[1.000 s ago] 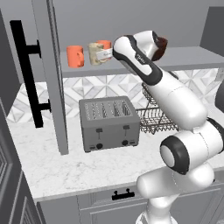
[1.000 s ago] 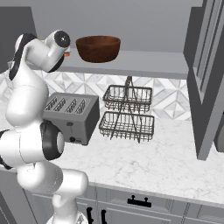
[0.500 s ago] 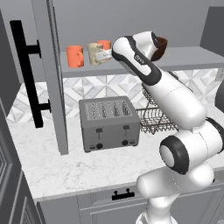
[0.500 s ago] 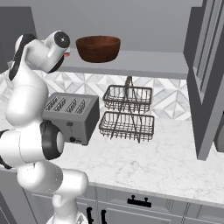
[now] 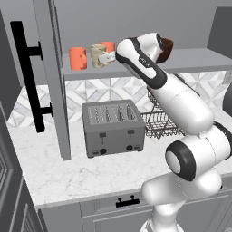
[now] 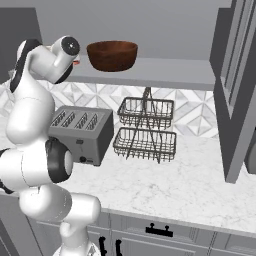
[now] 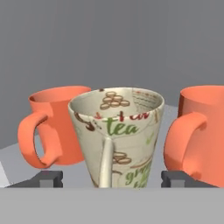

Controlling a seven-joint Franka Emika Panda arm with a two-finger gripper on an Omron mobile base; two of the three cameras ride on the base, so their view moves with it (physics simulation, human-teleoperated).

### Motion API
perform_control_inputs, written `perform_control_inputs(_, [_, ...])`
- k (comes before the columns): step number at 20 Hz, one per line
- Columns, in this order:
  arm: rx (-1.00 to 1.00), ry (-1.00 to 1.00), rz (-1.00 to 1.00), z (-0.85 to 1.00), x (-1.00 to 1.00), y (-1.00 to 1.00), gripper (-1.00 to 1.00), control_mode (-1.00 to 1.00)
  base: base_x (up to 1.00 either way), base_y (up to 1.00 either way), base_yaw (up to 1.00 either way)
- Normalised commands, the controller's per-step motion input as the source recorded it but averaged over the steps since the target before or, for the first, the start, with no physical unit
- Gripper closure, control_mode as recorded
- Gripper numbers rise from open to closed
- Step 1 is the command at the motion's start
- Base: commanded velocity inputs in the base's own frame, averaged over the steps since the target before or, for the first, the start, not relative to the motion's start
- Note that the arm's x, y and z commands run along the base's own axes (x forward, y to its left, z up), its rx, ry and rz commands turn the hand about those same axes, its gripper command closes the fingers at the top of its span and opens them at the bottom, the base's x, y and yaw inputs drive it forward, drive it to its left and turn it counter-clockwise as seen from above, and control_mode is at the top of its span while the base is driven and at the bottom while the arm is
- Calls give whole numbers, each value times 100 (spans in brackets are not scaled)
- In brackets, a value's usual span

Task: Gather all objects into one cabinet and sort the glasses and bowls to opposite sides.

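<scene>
Right in front of my hand camera stands the cream patterned mug (image 7: 118, 135), upright on the shelf, its handle turned toward me. My gripper (image 7: 109, 180) straddles it: one dark fingertip shows low on each side of the mug's foot, set wide, with a clear gap between each tip and the mug wall, so I am gripping nothing. Just beside the cream mug on one side is an orange mug (image 7: 52, 127), handle facing out, and on the other side a second orange mug (image 7: 199, 131), also handle toward me. All three stand close together, the cream one slightly forward of the pair; I cannot tell whether any of them touch.

From the left base view, my arm reaches up over the grey toaster (image 5: 114, 128) on the counter (image 5: 68, 176) and ends at the shelf of the cabinet (image 5: 190, 59), where the three cups cluster at the left end near the open door with its long black bar handle (image 5: 28, 77). A two-tier wire rack (image 6: 146, 129) sits on the counter beside the toaster.

Farther along the same shelf, well apart from the cups, the brown wooden bowl (image 6: 112, 55) rests upright, near the middle of the cabinet.
</scene>
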Motion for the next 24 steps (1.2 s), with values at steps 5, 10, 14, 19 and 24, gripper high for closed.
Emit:
perform_control_inputs(5, [0,0,-1,1,-13,-17,-100,-100,0,0,0])
perform_control_inputs(10, [0,0,-7,11,-25,-31,-100,-100,0,0,0])
perform_control_inputs(14, [0,0,-16,18,-74,-54,-100,-100,0,0,0])
perform_control_inputs(19, [2,0,-25,25,-99,-62,-100,-100,0,0,0])
perform_control_inputs(24, [4,0,-33,15,-100,-67,-100,-100,0,0,0])
